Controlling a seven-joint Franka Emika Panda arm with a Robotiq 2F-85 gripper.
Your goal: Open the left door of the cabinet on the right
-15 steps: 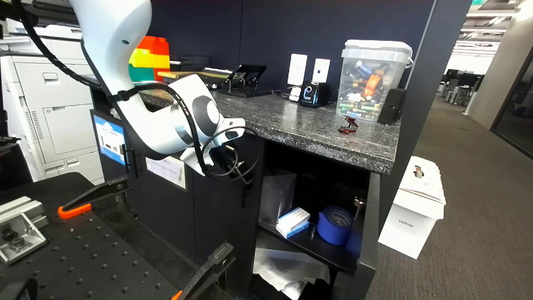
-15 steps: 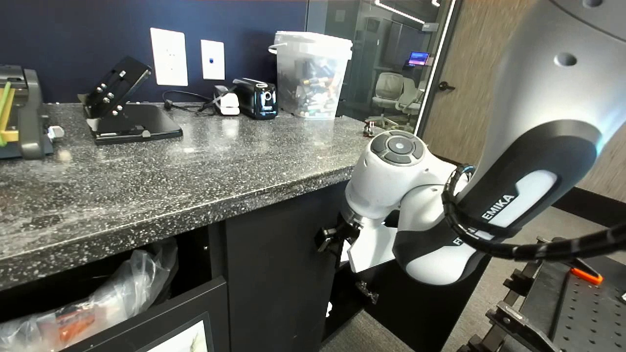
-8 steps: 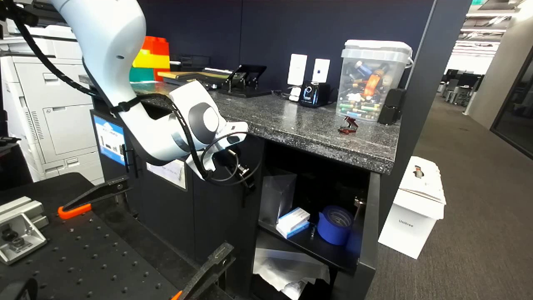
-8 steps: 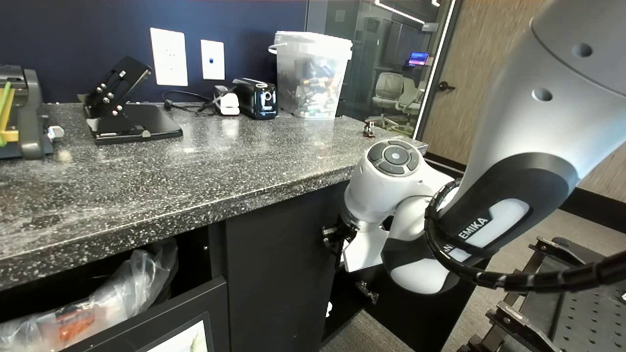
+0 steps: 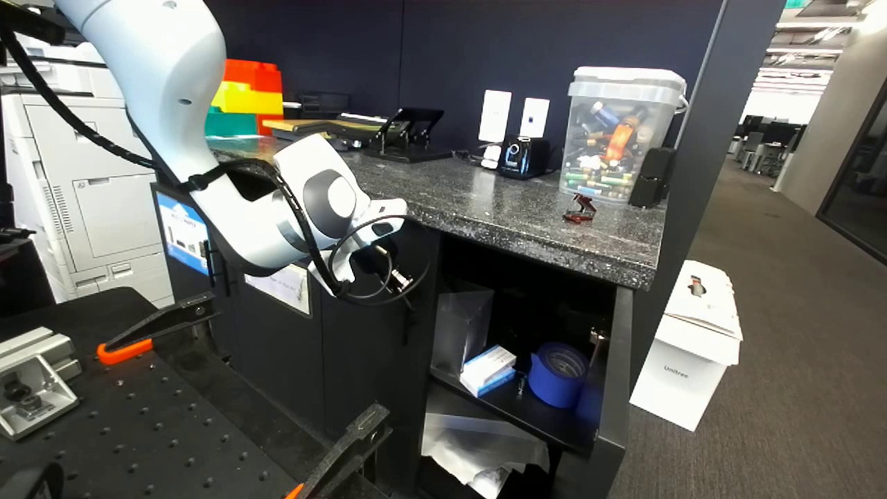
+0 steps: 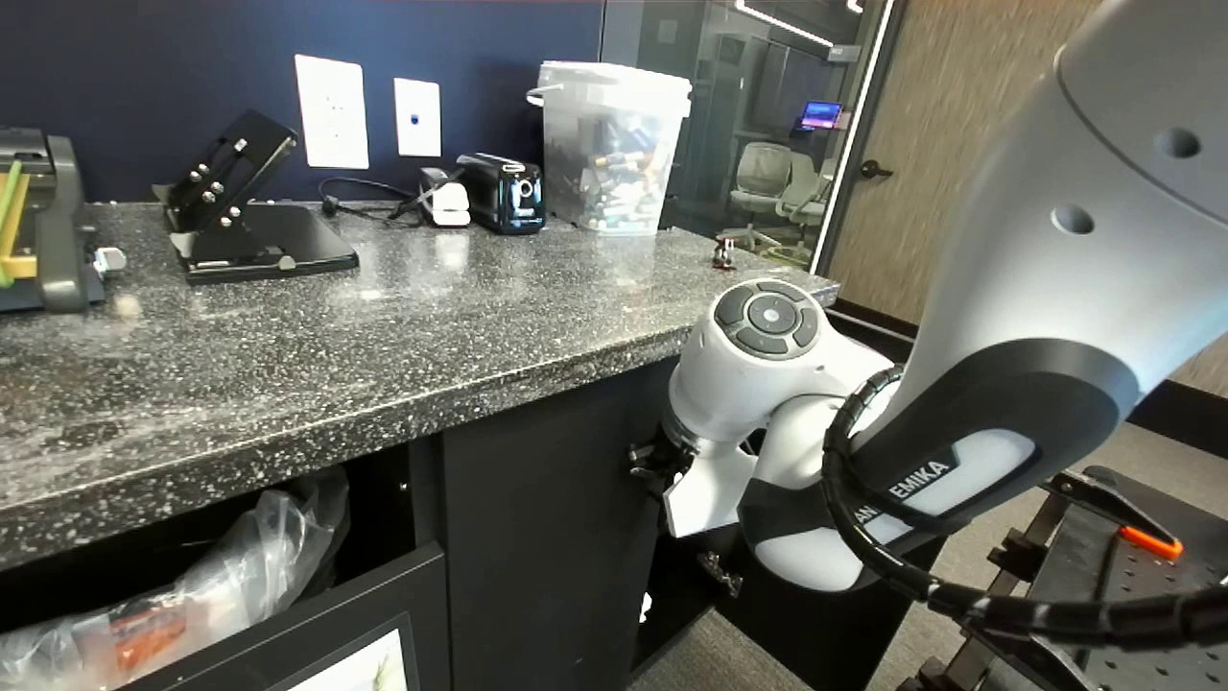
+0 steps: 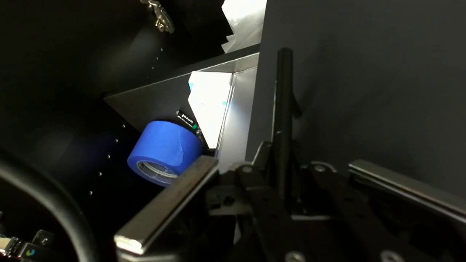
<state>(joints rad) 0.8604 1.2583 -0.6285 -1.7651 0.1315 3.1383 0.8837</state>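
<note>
Below the front edge of the bench (image 6: 403, 317) our claw (image 7: 282, 163) gapes, bar handle (image 7: 285, 91) of the left door (image 6: 537, 537) between its jaws — we should clench squarely, then arc outward

The plain black door (image 5: 366, 353) stands closed, lower centre in an exterior view; the black, stone-topped cabinet (image 5: 544, 301) spans centre-right.

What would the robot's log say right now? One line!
left door: shut; gripper: open; handle: between jaws in wrist view, contact unclear; right door: open; blue tape: on shelf
</note>
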